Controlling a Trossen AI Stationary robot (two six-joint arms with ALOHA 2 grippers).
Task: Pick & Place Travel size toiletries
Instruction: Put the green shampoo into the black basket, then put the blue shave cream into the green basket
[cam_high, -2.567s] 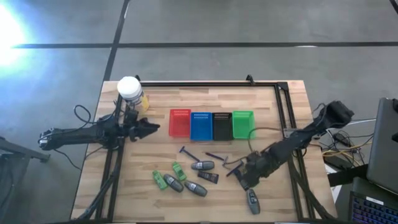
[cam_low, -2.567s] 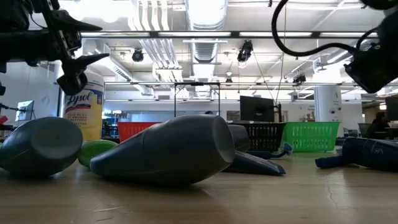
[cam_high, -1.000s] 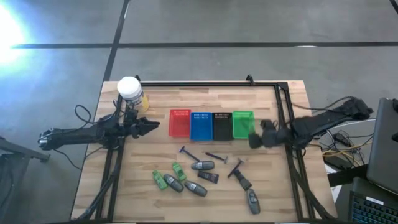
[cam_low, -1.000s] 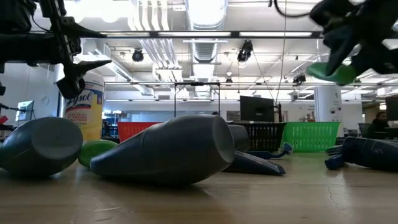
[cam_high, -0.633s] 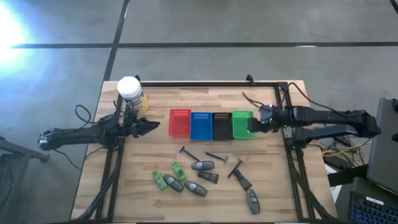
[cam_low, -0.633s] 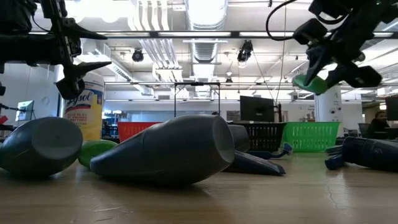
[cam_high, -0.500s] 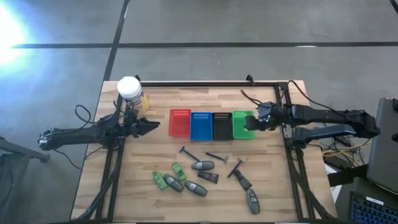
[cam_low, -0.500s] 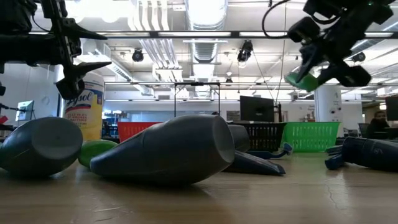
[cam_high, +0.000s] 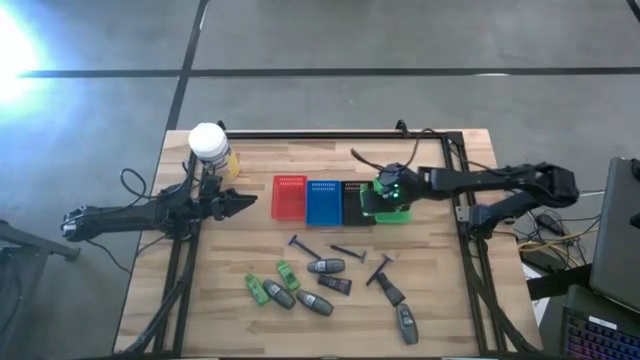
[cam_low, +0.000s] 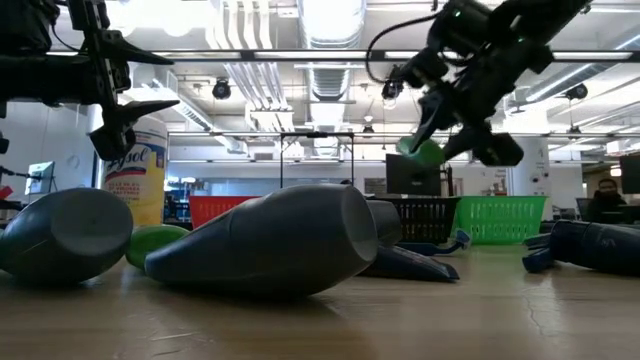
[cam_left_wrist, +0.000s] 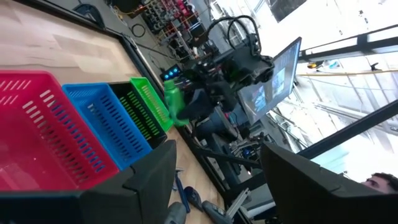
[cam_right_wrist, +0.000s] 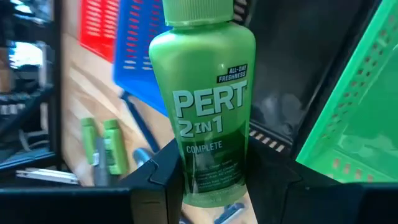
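My right gripper (cam_high: 383, 196) is shut on a small green bottle (cam_right_wrist: 208, 106) marked PERT, held in the air over the green basket (cam_high: 394, 188) and the black basket (cam_high: 356, 204); the low view shows the bottle (cam_low: 424, 152) well above them. More toiletries lie on the table's near half: green bottles (cam_high: 258, 290), grey bottles (cam_high: 325, 267), thin razors (cam_high: 303, 245) and dark packets (cam_high: 335, 285). My left gripper (cam_high: 246, 205) waits open, left of the red basket (cam_high: 288, 197). My right gripper pinches the green bottle's lower body (cam_right_wrist: 211, 183) between its two fingers (cam_right_wrist: 158, 171), one on each side. The bottle lies across the fingers, its cap (cam_right_wrist: 198, 11) sticking out to one side. The fingers come from the table's right, slanting down. The bottle is lifted clear of baskets and table.
Red, blue (cam_high: 323, 202), black and green slotted baskets stand in a row at mid-table. A white-lidded yellow jar (cam_high: 208, 145) stands at the far left corner. A black frame rail (cam_high: 330, 134) runs along the far and right edges. Bare wood lies at the near right.
My right gripper has shut on the green bottle and carried it from the table's near right to over the green and black baskets. The bottle has been lifted clear of the table.
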